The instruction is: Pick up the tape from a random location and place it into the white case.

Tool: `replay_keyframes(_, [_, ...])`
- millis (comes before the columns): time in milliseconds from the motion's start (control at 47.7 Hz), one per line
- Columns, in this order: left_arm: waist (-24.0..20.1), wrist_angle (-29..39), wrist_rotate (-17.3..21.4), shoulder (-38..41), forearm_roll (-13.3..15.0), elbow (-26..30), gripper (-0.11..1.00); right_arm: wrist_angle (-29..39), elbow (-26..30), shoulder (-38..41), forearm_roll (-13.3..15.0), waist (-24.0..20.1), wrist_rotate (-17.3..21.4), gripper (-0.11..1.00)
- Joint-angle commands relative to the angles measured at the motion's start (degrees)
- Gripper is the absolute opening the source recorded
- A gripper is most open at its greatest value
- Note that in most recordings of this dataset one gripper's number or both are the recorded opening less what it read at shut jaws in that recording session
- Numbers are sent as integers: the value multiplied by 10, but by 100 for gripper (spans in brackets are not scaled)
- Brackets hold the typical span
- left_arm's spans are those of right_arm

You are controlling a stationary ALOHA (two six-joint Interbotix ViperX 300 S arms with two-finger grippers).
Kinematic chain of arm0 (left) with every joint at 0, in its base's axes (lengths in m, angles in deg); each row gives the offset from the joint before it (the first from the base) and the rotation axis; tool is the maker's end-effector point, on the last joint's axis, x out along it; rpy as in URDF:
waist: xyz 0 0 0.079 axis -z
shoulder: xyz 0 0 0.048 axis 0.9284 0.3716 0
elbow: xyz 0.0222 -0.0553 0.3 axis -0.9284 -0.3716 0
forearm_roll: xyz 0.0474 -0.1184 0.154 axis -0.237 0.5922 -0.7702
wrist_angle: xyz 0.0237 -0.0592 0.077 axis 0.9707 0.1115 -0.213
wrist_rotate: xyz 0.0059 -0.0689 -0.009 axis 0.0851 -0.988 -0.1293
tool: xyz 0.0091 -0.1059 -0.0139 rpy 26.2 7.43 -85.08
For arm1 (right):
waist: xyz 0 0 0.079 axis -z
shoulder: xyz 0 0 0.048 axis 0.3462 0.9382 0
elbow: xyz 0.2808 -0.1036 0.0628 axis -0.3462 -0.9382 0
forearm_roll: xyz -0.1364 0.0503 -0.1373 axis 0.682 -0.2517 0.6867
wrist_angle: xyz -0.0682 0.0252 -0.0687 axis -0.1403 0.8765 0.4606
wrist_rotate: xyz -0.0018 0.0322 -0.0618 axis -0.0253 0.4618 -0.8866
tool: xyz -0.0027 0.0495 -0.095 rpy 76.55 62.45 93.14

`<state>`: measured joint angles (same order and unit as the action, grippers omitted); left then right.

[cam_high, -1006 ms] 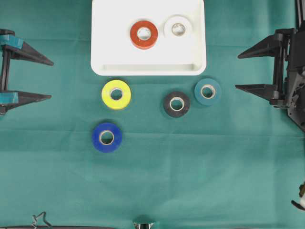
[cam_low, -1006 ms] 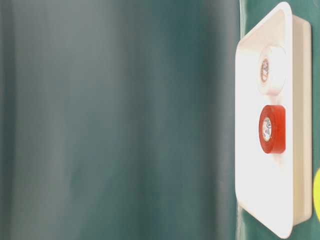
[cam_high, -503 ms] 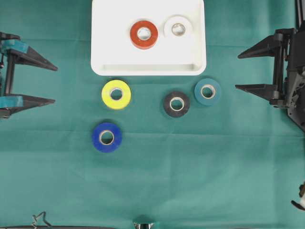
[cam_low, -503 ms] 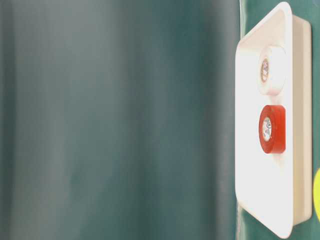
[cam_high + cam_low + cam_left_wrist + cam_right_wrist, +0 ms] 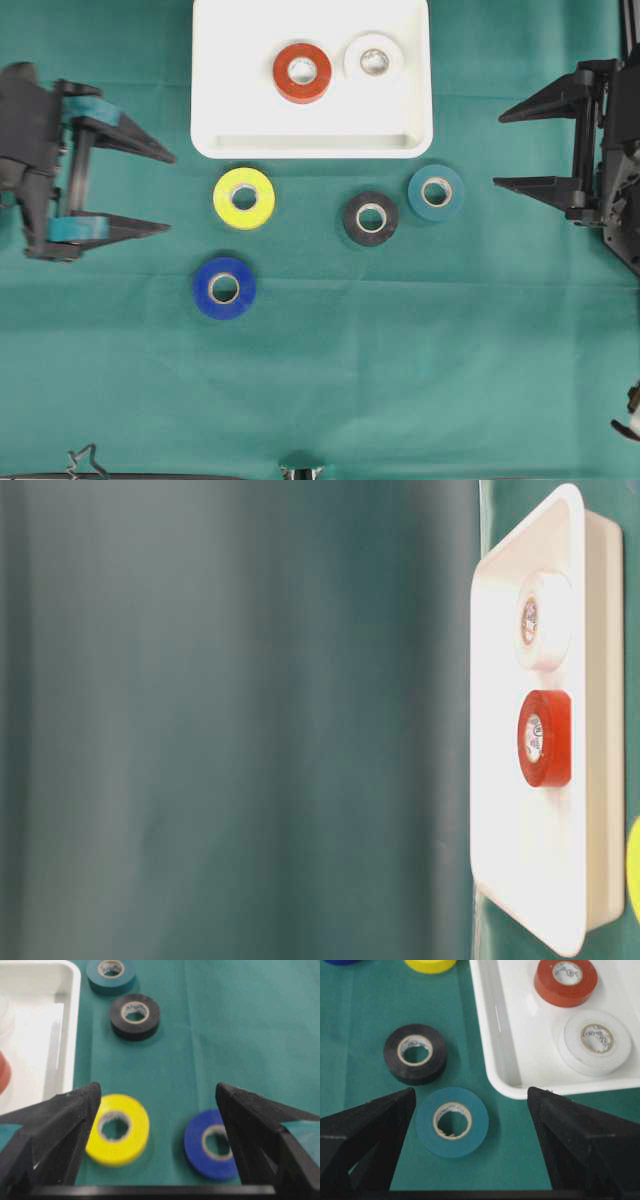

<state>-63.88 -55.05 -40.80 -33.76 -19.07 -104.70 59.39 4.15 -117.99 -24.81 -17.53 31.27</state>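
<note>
Left jaws: spread wide, holding nothing; left gripper (image 5: 160,192) reaches in level from 9 o'clock, tips pointing toward 3 o'clock.
Right jaws: spread wide, holding nothing; right gripper (image 5: 505,150) lies level at 3 o'clock, tips pointing toward 9 o'clock.
Yellow tape (image 5: 244,197): flat on the counter (image 5: 400,360), near the left tips.
Blue tape (image 5: 224,288): at 7 o'clock of the yellow one.
Black tape (image 5: 371,218): a short gap from the teal tape (image 5: 436,192), which lies nearest the right tips.
White case (image 5: 230,70): at 12 o'clock, holding a red tape (image 5: 302,72) and a white tape (image 5: 374,58) side by side.
</note>
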Motion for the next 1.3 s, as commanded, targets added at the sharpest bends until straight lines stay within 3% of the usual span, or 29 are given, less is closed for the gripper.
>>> replay_keyframes(0, [2, -6, 0, 30, 0, 42, 94, -5, 16, 3, 1, 1, -1, 89])
replay_keyframes(356, [2, 18, 4, 128, 0, 139, 94, -4, 17, 3, 1, 1, -1, 89])
replay_keyframes(545, [0, 70, -35, 126, 2, 153, 94, -4, 17, 3, 2, 1, -1, 89])
replay_keyframes(713, [-5, 168, -94, 134, 1, 197, 94, -3, 19, 3, 1, 1, -4, 89])
replay_keyframes(1027, [-9, 406, -120, 185, -2, 330, 94, -3, 19, 3, 2, 1, -4, 89])
replay_keyframes(1279, [-11, 514, -130, 236, -4, 416, 94, -2, 19, 3, 1, 1, -4, 89])
